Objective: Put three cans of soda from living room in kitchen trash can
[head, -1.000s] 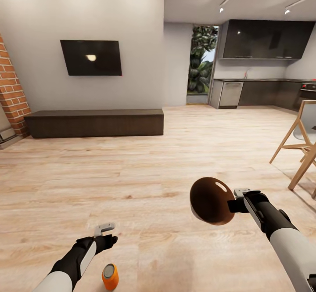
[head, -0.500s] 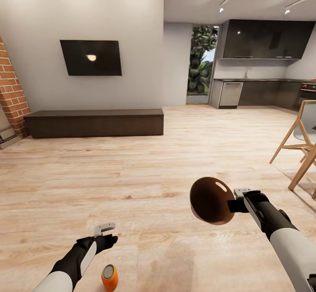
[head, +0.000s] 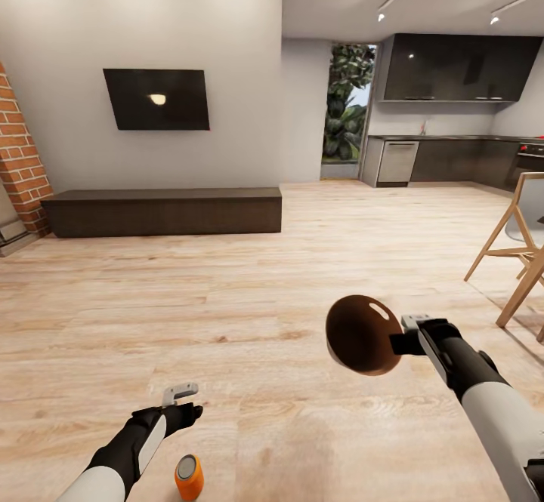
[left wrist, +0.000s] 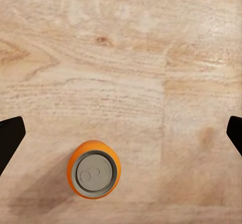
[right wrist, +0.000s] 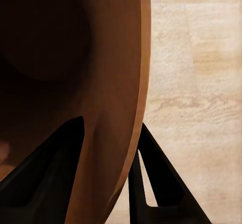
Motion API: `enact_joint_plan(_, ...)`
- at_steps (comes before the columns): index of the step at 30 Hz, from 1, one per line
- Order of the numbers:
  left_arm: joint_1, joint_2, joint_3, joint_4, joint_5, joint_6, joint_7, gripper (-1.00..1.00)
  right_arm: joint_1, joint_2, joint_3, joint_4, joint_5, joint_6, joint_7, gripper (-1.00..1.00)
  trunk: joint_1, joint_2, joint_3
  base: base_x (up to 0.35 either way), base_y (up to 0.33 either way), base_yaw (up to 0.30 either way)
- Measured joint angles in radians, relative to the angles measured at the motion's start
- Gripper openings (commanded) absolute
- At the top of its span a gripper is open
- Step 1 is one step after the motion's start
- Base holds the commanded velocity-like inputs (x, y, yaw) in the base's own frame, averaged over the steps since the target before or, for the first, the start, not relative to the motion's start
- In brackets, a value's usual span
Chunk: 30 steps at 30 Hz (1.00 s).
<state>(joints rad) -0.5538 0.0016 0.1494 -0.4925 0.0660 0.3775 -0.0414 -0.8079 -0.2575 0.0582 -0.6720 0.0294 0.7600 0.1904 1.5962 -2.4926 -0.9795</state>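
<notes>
Upright orange can below spread left end effector; right end effector clamped on sideways-tilted bin.

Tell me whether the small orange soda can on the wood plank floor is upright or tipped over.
Upright. The left wrist view looks straight down on the orange soda can, showing its round grey top, and the head view shows it standing on the wood plank floor.

Both arms had white upper shells and black forearm segments. Left gripper was black with pale grey bracket; white stripe ran along its wrist. Right gripper was black with small grey plate. Fingertips appeared dark, wedge-shaped.
</notes>
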Motion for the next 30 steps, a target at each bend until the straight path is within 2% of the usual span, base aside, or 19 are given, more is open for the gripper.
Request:
enact_joint_plan(3,0.0,0.0,0.0,0.0,0.0,0.0,0.0,1.0,-0.012,0.005,-0.001,-0.003,-0.014,0.001,0.002,-1.0,0.0,0.0,0.0,0.0,0.0,0.0)
enact_joint_plan(13,0.0,0.001,-0.001,0.0,0.003,0.002,0.003,1.0,-0.087,0.011,0.0,0.003,0.001,-0.006,0.0,-1.0,0.0,0.0,0.0,0.0,0.0,0.0)
enact_joint_plan(16,0.0,0.001,0.0,0.0,0.003,0.002,0.003,1.0,-0.106,0.022,0.0,-0.003,-0.012,-0.006,0.001,-1.0,0.0,0.0,0.0,0.0,0.0,0.0)
enact_joint_plan(17,0.0,0.001,0.0,0.0,0.004,0.001,0.003,1.0,-0.109,0.023,-0.001,-0.004,-0.02,-0.005,0.001,-1.0,0.0,0.0,0.0,0.0,0.0,0.0)
enact_joint_plan(21,0.0,0.002,0.001,0.0,0.004,0.001,0.002,1.0,-0.117,0.026,0.0,-0.003,0.003,-0.008,0.0,-1.0,0.0,0.0,0.0,0.0,0.0,0.0)
enact_joint_plan(23,0.0,0.002,0.001,0.0,0.005,0.002,0.003,1.0,-0.119,0.028,0.0,-0.003,-0.007,-0.007,0.001,-1.0,0.0,0.0,0.0,0.0,0.0,0.0)
enact_joint_plan(30,0.0,0.007,0.004,-0.001,0.009,0.006,0.003,1.0,-0.123,0.03,0.0,-0.003,-0.004,-0.009,0.0,-1.0,0.0,0.0,0.0,0.0,0.0,0.0)
